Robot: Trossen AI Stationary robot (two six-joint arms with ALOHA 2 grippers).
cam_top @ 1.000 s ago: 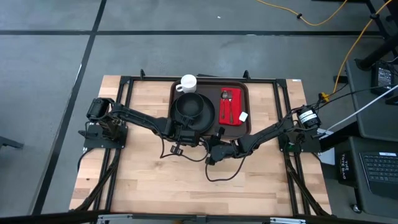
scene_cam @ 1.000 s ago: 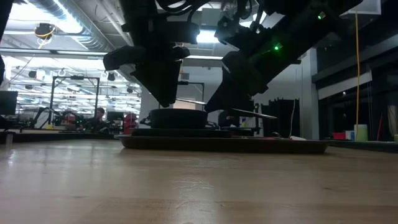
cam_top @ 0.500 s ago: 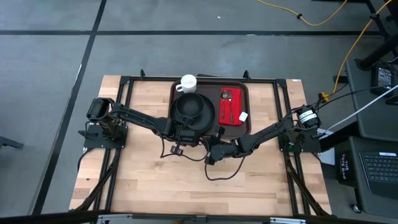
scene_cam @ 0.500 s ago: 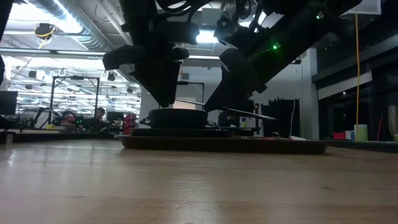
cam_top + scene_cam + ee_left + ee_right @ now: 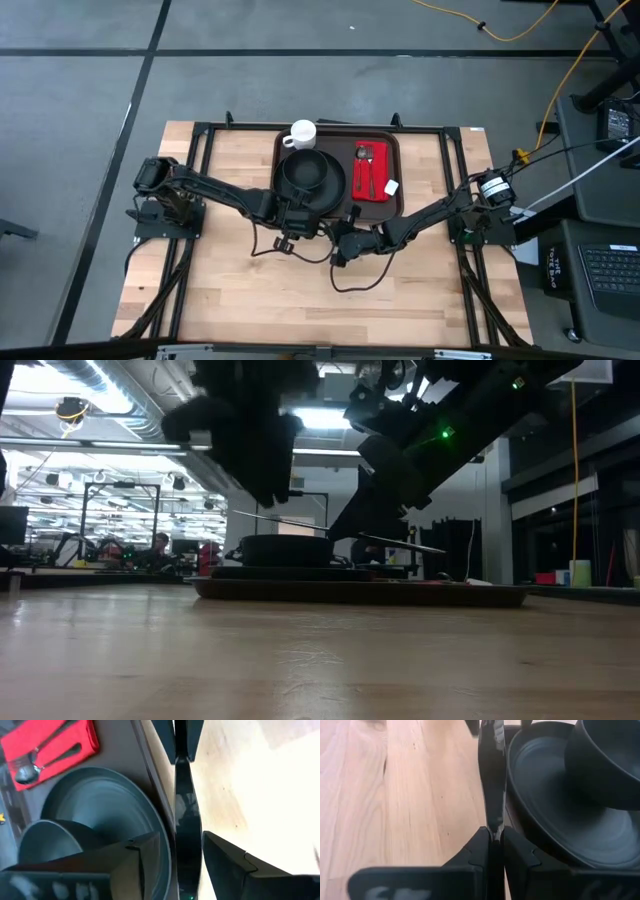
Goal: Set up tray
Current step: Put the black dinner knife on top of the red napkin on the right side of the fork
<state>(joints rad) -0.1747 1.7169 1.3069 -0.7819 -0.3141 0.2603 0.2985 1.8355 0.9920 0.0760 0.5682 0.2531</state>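
Note:
A dark, shiny knife point(image 5: 186, 820) hangs level above the table, along the near rim of the dark brown tray point(image 5: 392, 200). My right gripper point(image 5: 492, 837) is shut on it near its middle. My left gripper point(image 5: 182, 855) is open; its fingers stand on either side of one end of the knife and, in the low view, just above the knife point(image 5: 280, 520). On the tray are a black plate point(image 5: 310, 178) with a bowl in it, a white mug point(image 5: 303, 133), and a red napkin point(image 5: 372, 172) that carries a spoon and a fork. My right gripper pinches the knife near its middle between its two fingers, which press on the knife's narrow edges. The fingers slant down from the table's right side and lie along the knife. The knife sticks straight out ahead of them, flat side up, clear of the table and the tray.
The tray fills the far middle of the wooden table point(image 5: 250, 290). Bare wood lies in front of both arms. A black frame point(image 5: 200, 150) runs along the table's sides and far edge, and loose cables hang under both wrists.
My left gripper has opened and risen off the knife. The knife has stayed level in my right gripper, and more of its length shows in the low view.

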